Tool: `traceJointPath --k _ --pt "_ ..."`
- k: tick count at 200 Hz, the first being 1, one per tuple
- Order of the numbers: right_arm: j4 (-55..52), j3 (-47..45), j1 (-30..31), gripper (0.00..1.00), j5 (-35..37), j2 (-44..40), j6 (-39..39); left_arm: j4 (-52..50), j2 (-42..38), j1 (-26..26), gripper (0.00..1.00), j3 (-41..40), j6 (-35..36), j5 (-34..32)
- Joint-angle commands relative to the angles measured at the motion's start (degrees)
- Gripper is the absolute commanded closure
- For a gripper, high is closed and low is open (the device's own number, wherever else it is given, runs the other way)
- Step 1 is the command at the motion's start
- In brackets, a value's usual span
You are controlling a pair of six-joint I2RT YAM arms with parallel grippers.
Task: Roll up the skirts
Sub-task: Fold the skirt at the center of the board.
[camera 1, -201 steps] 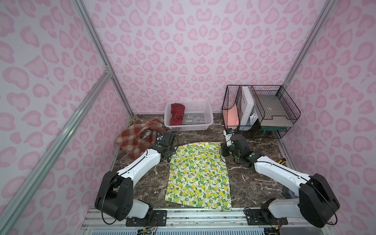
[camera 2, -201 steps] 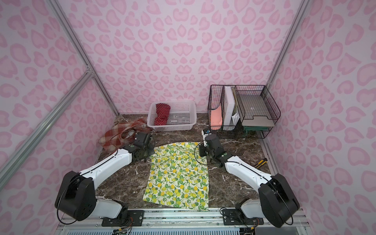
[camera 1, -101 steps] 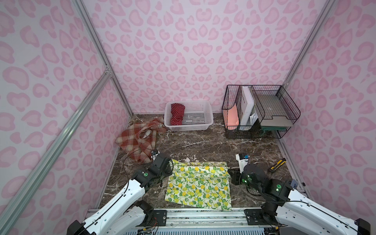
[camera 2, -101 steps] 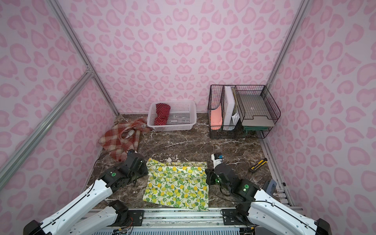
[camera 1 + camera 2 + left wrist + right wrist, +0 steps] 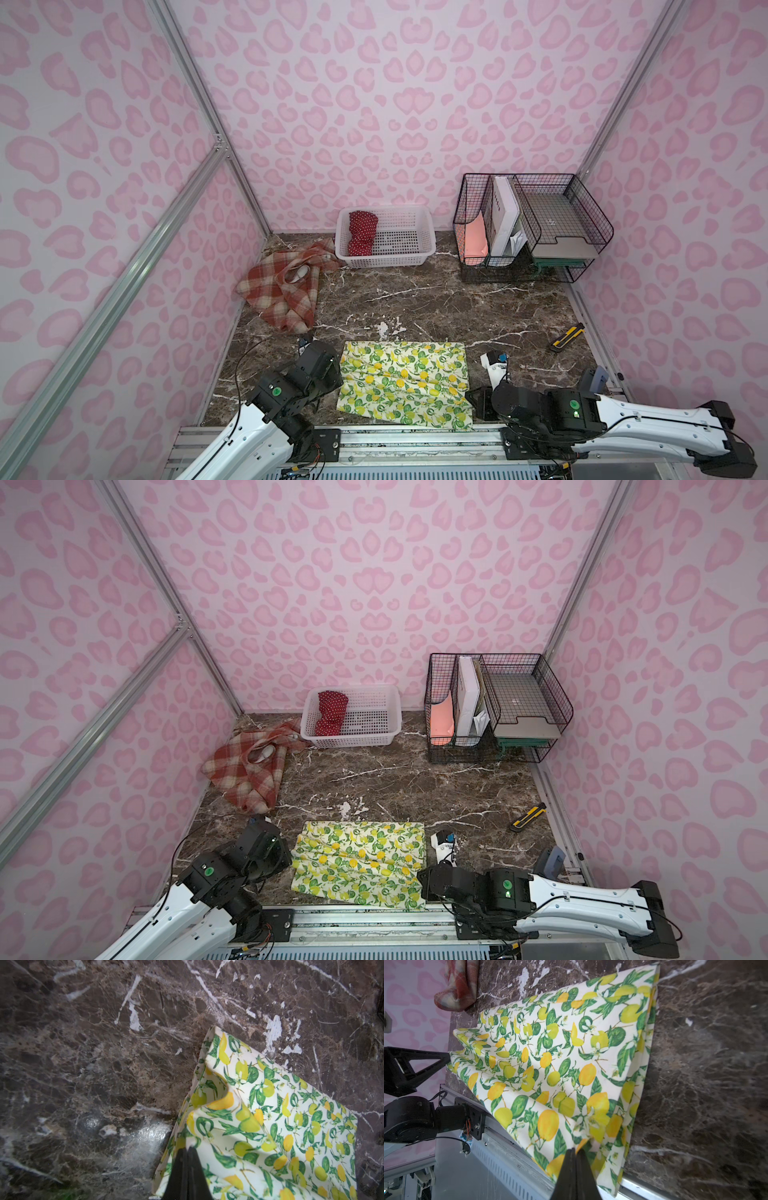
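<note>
The lemon-print skirt point(image 5: 403, 382) point(image 5: 361, 862) lies folded over itself at the table's front edge. My left gripper point(image 5: 338, 376) point(image 5: 188, 1148) is shut on the skirt's left corner fold. On the right, near the front rail, my right gripper point(image 5: 471, 399) point(image 5: 576, 1149) is shut on the other corner of the same cloth point(image 5: 560, 1053). Crumpled at the back left sits the plaid skirt point(image 5: 286, 291) point(image 5: 249, 771). The red polka-dot skirt point(image 5: 362, 232) point(image 5: 331, 712) lies bunched inside the white basket point(image 5: 395, 259).
A black wire rack point(image 5: 528, 228) with folders and trays stands at the back right. A yellow-and-black utility knife point(image 5: 567, 334) lies by the right wall. The metal rail point(image 5: 415, 434) runs along the table's front edge, just under the skirt's hem.
Both arms have drawn back from mid-table to the front, pulling the lemon skirt's far edge over its near half. The skirt now shows about half its earlier length.
</note>
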Motion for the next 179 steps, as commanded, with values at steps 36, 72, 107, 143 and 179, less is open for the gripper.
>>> traceJointPath --k 36,72,107,143,179 --pt "-7.3 -0.6 1.2 1.0 3.5 -2.6 6.7 -5.1 -3.7 -2.3 1.0 -0.1 -1.5 1.7" --pt "-6.2 -1.6 4.0 1.0 2.5 -1.0 8.1 -4.7 -3.8 -3.3 1.0 -1.8 -2.7 3.3" --pt "-7.2 -1.8 8.9 0.98 4.5 1.3 11.9 -4.7 -3.7 -3.8 0.93 -1.8 -2.4 3.8" --pt "-6.3 -3.2 9.7 0.8 3.2 1.8 12.9 -5.0 -6.4 -3.9 0.68 -1.9 -3.2 3.6" --pt "-3.1 -5.3 11.2 0.64 1.3 0.5 12.8 -6.5 -7.4 -3.9 0.59 -1.2 -4.1 0.6"
